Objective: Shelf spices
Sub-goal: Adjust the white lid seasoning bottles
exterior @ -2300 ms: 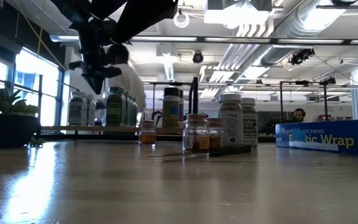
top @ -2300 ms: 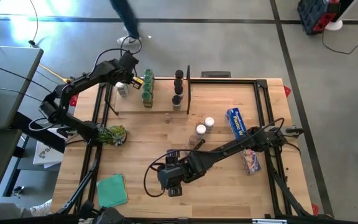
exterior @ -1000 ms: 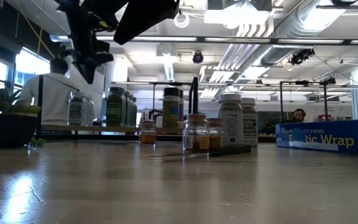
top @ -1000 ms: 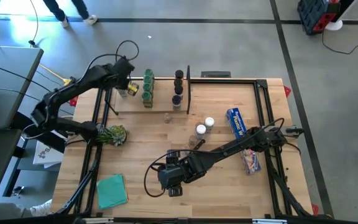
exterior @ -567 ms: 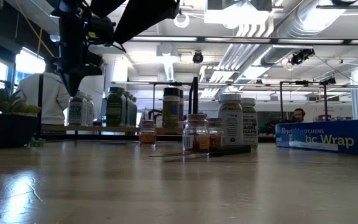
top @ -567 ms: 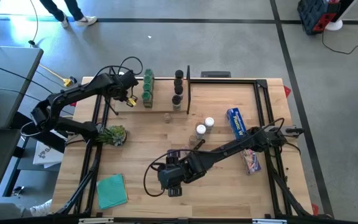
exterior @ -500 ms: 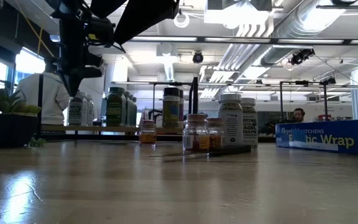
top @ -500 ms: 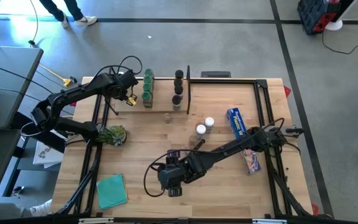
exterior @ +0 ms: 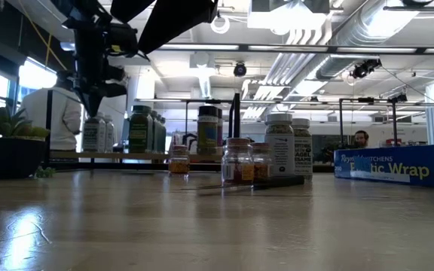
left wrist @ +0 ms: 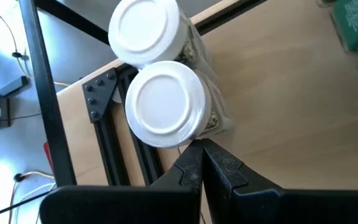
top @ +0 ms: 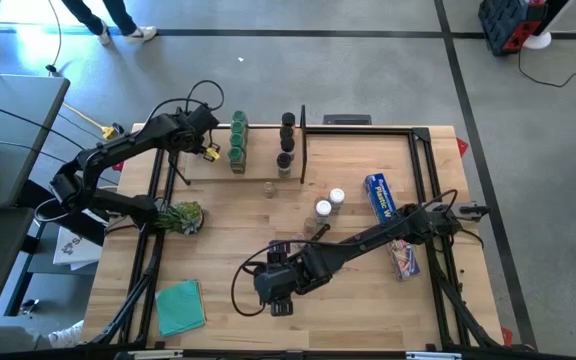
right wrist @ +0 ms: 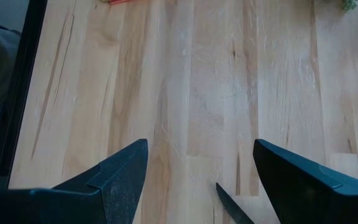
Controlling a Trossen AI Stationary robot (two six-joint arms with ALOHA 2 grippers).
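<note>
Above the left end of the shelf (top: 258,168), the left hand (left wrist: 199,163) is held with its fingers pressed together and nothing between them, just beside two white-capped spices (left wrist: 164,102). Green-capped jars (top: 236,142) and black-capped jars (top: 286,140) are stood on the shelf; more jars (exterior: 279,153) are left on the counter (top: 348,310) near the blue wrap box (top: 380,197). Over the counter's near middle, the right hand (right wrist: 194,171) is kept spread apart and empty.
</note>
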